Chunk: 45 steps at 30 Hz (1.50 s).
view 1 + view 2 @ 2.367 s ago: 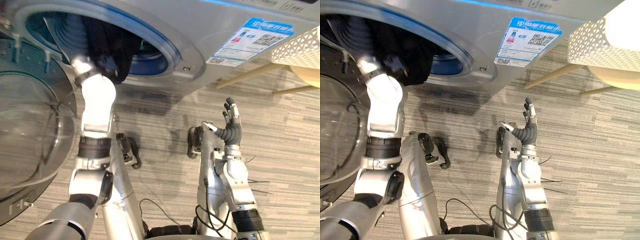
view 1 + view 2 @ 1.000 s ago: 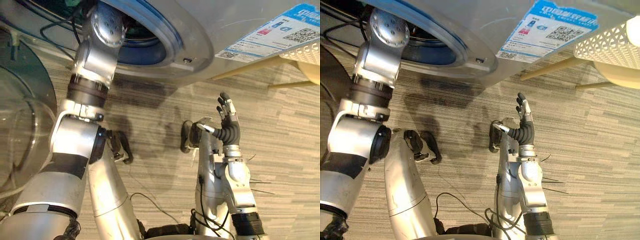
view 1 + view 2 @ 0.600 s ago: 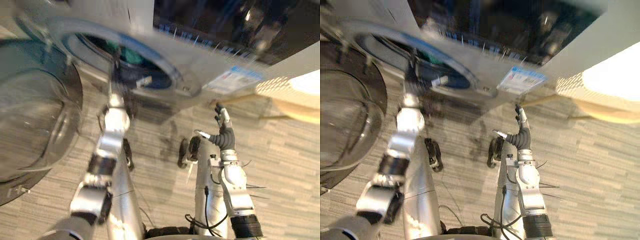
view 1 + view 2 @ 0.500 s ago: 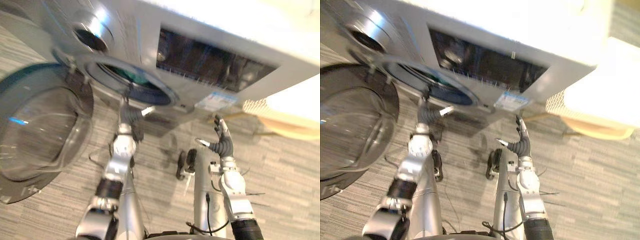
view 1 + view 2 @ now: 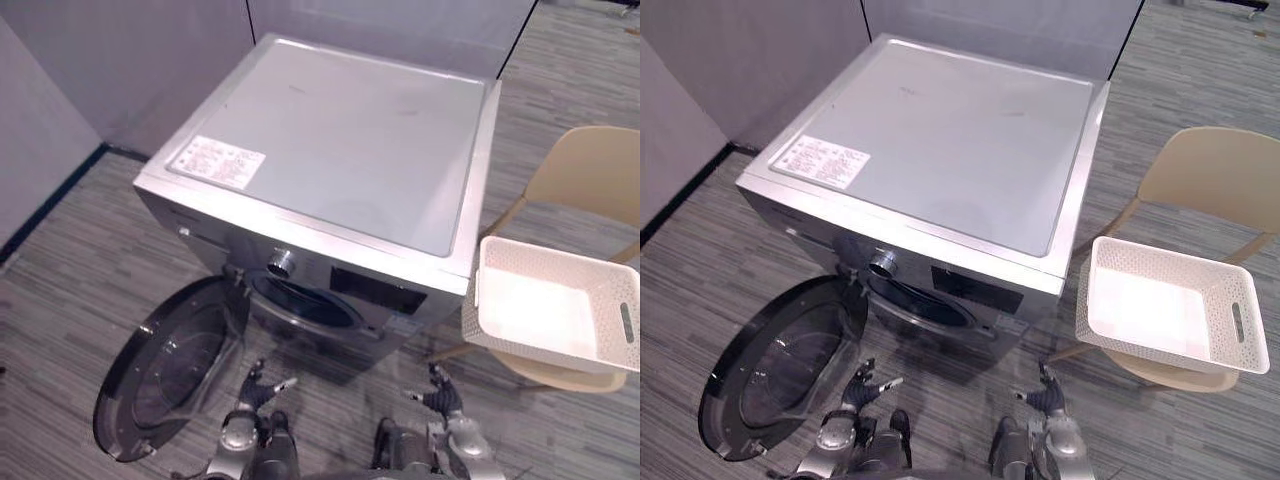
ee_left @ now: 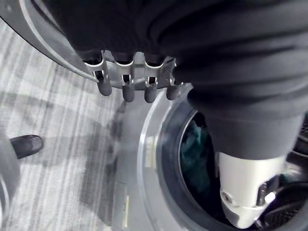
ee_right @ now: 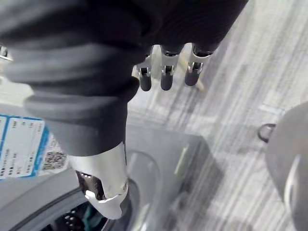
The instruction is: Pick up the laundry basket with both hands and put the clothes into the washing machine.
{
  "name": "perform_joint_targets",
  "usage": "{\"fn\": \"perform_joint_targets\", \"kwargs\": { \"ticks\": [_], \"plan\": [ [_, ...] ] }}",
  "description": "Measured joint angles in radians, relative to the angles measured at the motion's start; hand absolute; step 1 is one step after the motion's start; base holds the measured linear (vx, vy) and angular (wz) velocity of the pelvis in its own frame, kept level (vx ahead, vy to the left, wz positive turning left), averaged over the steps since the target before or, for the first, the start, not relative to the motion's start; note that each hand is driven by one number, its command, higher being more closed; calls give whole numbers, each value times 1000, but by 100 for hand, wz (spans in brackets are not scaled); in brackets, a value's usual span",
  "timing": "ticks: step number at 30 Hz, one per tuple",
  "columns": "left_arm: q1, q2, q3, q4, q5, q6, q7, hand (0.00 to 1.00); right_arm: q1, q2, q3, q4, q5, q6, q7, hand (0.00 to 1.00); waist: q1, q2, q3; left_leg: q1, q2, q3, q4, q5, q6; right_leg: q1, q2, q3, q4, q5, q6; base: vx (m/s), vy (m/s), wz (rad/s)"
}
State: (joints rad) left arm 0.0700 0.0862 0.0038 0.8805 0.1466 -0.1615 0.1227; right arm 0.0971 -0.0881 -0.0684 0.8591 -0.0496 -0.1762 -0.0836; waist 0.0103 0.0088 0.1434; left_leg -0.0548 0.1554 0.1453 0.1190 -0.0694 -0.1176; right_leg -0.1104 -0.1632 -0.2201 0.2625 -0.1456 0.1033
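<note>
Clothes (image 6: 192, 155) barely show, dim teal, deep inside the open washing machine (image 5: 340, 140).

Left hand (image 6: 144, 72): dark ribbed cover (image 6: 231, 53), silver fingers (image 6: 127, 91) with dark tips, pale silver thumb (image 6: 245, 183) bearing a small screw (image 6: 225, 196). Right hand (image 7: 166, 60): matching dark ribbed cover, silver dark-tipped fingers, silver thumb, black inset.

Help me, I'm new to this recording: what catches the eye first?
The silver washing machine stands in the middle, its round door hanging open toward the robot's left. A white laundry basket, apparently empty, sits on a beige chair at the right. Low in front, left hand and right hand are open, holding nothing.
</note>
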Motion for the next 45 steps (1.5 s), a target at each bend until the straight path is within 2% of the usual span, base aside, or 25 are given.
{"fn": "perform_joint_targets", "kwargs": {
  "ticks": [5,9,10,11,12,14,16,17,18,19,20,21,22,23,24,25,27,28,29,30,31,33,37,39,45],
  "plan": [
    [19,9,-1,39,1,-1,-12,0,-23,1,-11,32,-1,7,-1,0,2,-17,-25,39,-24,56,-18,8,12,17,3,60,-67,65,12,-25,79,-33],
    [-11,14,-3,45,0,0,-12,0,-54,-4,-1,44,0,7,-8,0,0,-42,-5,-36,-37,63,57,-2,35,-92,-14,80,30,118,17,-168,58,-24],
    [-13,11,-1,43,-2,-1,-12,0,-53,-11,-1,49,0,7,-9,0,3,-14,-12,-49,-23,44,58,-17,60,-75,-8,78,18,107,28,-231,26,19],
    [-30,26,3,36,-18,-2,-10,0,-65,-8,13,66,0,10,-11,0,-3,-39,16,-61,-32,46,91,-17,69,-109,-32,87,247,-14,29,-223,-22,52],
    [-31,42,3,26,-26,-2,-8,0,-54,-4,33,70,0,10,-8,0,0,-63,15,-85,-53,20,126,-16,70,-115,-44,87,458,-86,59,-193,-65,64],
    [-22,58,13,-2,-39,-1,1,0,-60,0,38,72,1,7,-8,0,13,-94,12,-136,-75,-5,192,-16,70,-89,-43,80,511,-137,84,-175,-91,49],
    [-14,26,35,-10,-58,-1,12,0,-103,-25,37,78,5,5,-18,0,51,-58,23,-164,-64,-5,175,17,72,-72,5,74,375,-148,89,-250,-10,-25],
    [-4,-7,33,-20,-60,-2,13,0,-133,-45,38,78,16,-3,-28,0,67,-22,22,-190,-42,4,125,60,76,-43,33,64,262,-164,25,-266,-7,-34],
    [-1,-15,30,-31,-63,-3,13,0,-149,-48,38,78,24,-7,-30,0,63,-16,29,-210,-45,10,115,83,76,-50,34,54,258,-178,-7,-343,-68,4],
    [-20,-32,24,-24,-65,0,12,0,-178,-63,37,87,31,-13,-36,0,58,15,57,-235,-48,-10,97,118,60,-46,48,35,201,-183,-58,-373,-81,34],
    [-25,-51,-1,-31,-66,-2,12,0,-184,-79,35,106,32,-11,-48,0,61,63,78,-237,-31,-34,61,143,28,-29,83,15,142,-133,-70,-382,-58,33],
    [-17,-54,-7,-33,-66,-3,12,0,-180,-78,34,108,32,-8,-48,0,60,72,77,-235,-29,-41,32,144,17,-26,92,0,123,-116,-75,-399,-14,34],
    [-4,-52,-9,-33,-66,-2,12,0,-163,-72,31,106,31,-8,-48,0,56,76,76,-215,-31,-53,-26,119,-19,-16,86,-19,84,-92,-94,-369,1,42],
    [-2,-46,-10,-36,-66,-2,12,0,-141,-66,17,105,32,-9,-50,0,54,40,84,-220,-40,-47,-26,105,-34,-22,62,-33,58,-79,-100,-303,0,40],
    [-4,-43,-10,-41,-66,-2,12,0,-135,-61,6,105,32,-9,-51,0,56,31,86,-228,-52,-43,2,108,-29,-25,46,-36,56,-72,-110,-214,-3,34],
    [-3,-41,-11,-69,-66,-2,12,0,-119,-60,-15,106,31,-8,-54,0,54,2,85,-256,-72,-33,134,96,-9,-45,7,-65,36,-36,-121,-154,15,17],
    [-4,-41,-21,-102,-67,-3,13,0,-104,-64,-20,105,31,-7,-63,0,53,13,80,-252,-53,-33,275,42,42,-52,3,-68,2,2,-114,-154,58,7],
    [-4,-41,-25,-112,-67,-2,13,0,-98,-65,-23,105,31,-6,-67,0,48,11,81,-234,-46,-35,302,23,49,-51,3,-70,-5,10,-107,-78,134,4],
    [-1,-41,-43,-145,-71,-3,15,0,-90,-66,-33,105,31,-4,-68,0,35,27,71,-174,-33,-38,301,-11,49,-50,4,-71,-14,19,-92,-30,167,13],
    [-2,-44,-57,-185,-75,-3,15,0,-86,-69,-36,103,31,-3,-69,0,20,42,62,-106,-34,-59,186,-47,30,-50,11,-78,-25,31,-68,-32,207,13],
    [-5,-43,-63,-212,-76,-3,18,0,-88,-76,-42,103,31,-3,-69,0,13,53,56,-75,-34,-63,130,-61,37,-51,16,-81,-34,39,-58,-16,214,16],
    [-25,-19,-85,-332,-79,-4,39,0,-70,-43,-56,90,31,-1,-68,0,6,32,46,-69,-65,-65,87,-43,49,-25,3,-91,-104,106,-31,-4,189,17],
    [-21,-7,-69,-564,-95,-32,70,0,-33,-37,-56,73,33,-3,-66,0,6,37,28,-28,-112,-79,34,-22,79,46,-25,-117,-196,156,-4,17,136,22],
    [-31,20,20,-659,-95,-54,94,0,-26,-37,-56,66,33,-3,-64,0,5,42,12,-17,-129,-76,-2,-6,89,57,-31,-122,-240,183,4,25,80,-3],
    [-107,165,250,-670,-94,-61,176,0,-12,-45,-58,63,31,-2,-39,0,5,30,3,-1,-136,-77,-31,0,89,90,-20,-129,-308,216,2,27,5,-2]
  ]
}}
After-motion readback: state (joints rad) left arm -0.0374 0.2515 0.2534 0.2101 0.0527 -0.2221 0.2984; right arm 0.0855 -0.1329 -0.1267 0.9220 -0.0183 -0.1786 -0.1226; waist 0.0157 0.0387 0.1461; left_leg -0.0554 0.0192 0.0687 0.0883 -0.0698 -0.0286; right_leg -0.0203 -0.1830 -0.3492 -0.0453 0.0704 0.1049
